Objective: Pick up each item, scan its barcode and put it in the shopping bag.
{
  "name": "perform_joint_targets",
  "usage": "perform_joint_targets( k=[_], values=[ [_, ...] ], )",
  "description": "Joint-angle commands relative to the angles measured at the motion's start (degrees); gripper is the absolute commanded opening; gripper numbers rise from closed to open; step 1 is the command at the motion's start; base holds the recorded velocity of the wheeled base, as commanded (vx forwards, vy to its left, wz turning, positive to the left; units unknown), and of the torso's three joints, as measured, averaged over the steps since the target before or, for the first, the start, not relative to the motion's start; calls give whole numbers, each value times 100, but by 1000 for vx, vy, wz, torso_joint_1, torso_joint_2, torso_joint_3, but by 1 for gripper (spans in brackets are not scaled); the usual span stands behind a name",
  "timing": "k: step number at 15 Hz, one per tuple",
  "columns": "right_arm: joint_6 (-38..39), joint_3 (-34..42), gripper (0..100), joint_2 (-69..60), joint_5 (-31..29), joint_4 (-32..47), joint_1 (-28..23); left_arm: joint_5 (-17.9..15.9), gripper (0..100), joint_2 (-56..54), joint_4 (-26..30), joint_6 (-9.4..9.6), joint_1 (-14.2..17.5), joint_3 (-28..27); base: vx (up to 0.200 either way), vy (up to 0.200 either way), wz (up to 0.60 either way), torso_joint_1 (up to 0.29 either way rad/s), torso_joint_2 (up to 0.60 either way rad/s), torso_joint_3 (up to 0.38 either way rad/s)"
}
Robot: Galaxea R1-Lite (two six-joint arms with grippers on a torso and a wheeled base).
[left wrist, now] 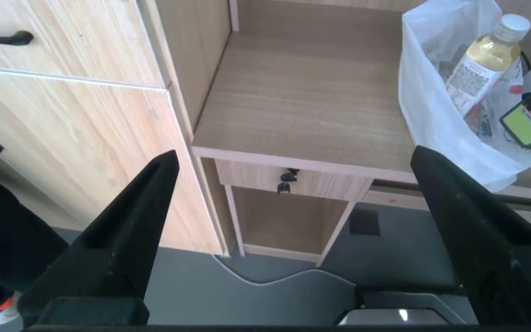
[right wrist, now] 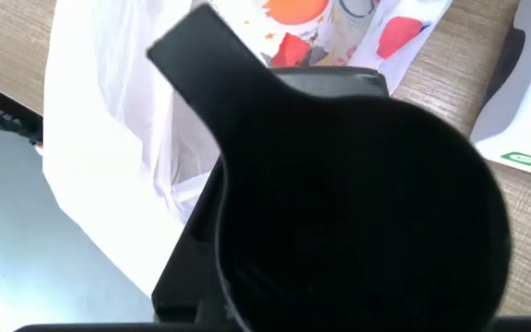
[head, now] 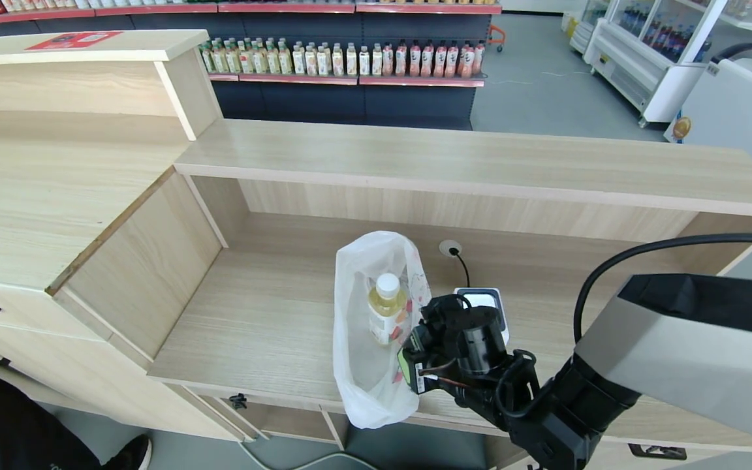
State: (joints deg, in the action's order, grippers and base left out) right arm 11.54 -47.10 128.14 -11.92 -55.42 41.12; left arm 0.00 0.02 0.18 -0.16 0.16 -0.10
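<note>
A white plastic shopping bag (head: 366, 365) stands open on the lower counter, with a yellow drink bottle (head: 387, 313) upright inside it. My right gripper (head: 440, 318) is at the bag's right side, shut on a dark, green-faced box (right wrist: 358, 212) that hides most of what lies beyond it; one finger (right wrist: 192, 46) shows against the bag (right wrist: 100, 138). My left gripper (left wrist: 293, 184) hangs open and holds nothing, high in front of the counter, over the floor. From there the bag (left wrist: 441, 101) and the bottle (left wrist: 482, 60) are off to one side.
A white scanner (head: 480, 299) sits just right of the bag, its cable running to a hole (head: 450, 247) in the counter. A raised shelf (head: 480, 163) overhangs the back. A wooden side wall (head: 147, 261) and drawers (left wrist: 63, 55) close the left.
</note>
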Motion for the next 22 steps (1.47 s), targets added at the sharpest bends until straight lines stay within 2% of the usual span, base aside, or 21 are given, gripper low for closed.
perform_joint_targets(
  k=[1, 8, 11, 13, 22],
  values=[
    [6, -194, 0, 177, -3, -4, 1, 0, 100, -2, -1, -2, 2, 1, 0, 0, 0, 0, 0, 0],
    [14, -1178, 0, 634, 6, 14, 142, 0, 100, -2, -1, -2, 2, 1, 0, 0, 0, 0, 0, 0],
    [-3, -1169, 0, 783, -47, 14, 221, 9, 100, -2, -1, -2, 2, 1, 0, 0, 0, 0, 0, 0],
    [-152, -1117, 0, 915, -416, 57, 221, 0, 100, -2, -1, -2, 2, 1, 0, 0, 0, 0, 0, 0],
    [-451, -967, 0, 985, -434, 5, 124, 0, 100, -2, -1, -11, 2, 1, 0, 0, 0, 0, 0, 0]
  ],
)
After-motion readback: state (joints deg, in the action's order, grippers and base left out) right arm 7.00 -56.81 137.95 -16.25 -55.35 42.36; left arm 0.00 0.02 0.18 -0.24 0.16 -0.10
